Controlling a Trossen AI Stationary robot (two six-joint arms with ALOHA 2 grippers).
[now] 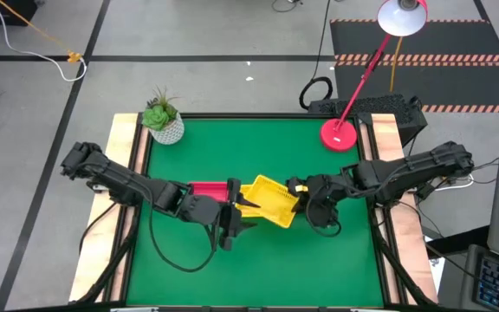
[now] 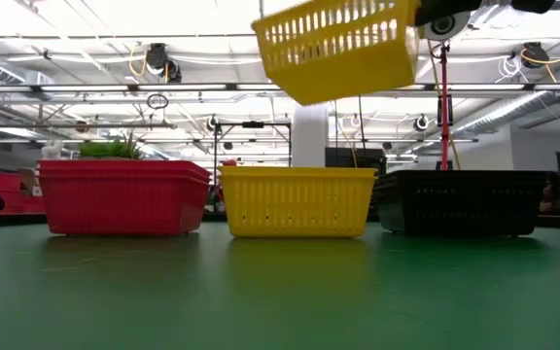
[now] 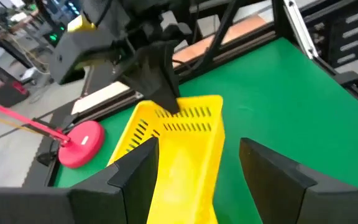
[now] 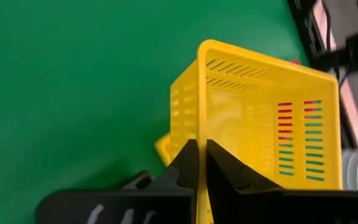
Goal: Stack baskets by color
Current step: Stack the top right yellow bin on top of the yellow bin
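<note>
A yellow basket point(image 1: 272, 200) is held in the air above the middle of the green table point(image 1: 319, 260), tilted, with its open side turned partly sideways. It is gripped by the right gripper point(image 4: 201, 163), whose two fingers are pressed together on the thin yellow rim — the wall of the basket is pinched between them, as seen in the right wrist view. In the low view the raised basket point(image 2: 336, 44) is seen high above the table top, well clear of everything standing below it.

The left gripper point(image 1: 232, 218) is found just beside the raised basket, on its left-hand side in the high view. Its fingers point(image 3: 135, 174) are partly open, and nothing is pinched by them; in the left wrist view the yellow basket point(image 3: 182, 155) is seen lying between and beyond the two fingers, with the right gripper point(image 3: 160, 84) clamped on its far rim.

On the table, three baskets or stacks of baskets are seen side by side in the low view: a red one point(image 2: 122, 197), a yellow one point(image 2: 297, 201) and a black one point(image 2: 460, 202). How many baskets are nested in each cannot be told. In the high view only a strip of the red basket point(image 1: 204, 188) is shown beside the left arm.

At the far edge of the table a white plant pot point(image 1: 165, 128) with a green plant is placed at the left corner, and the round red lamp base point(image 1: 340, 134) near the right corner
</note>
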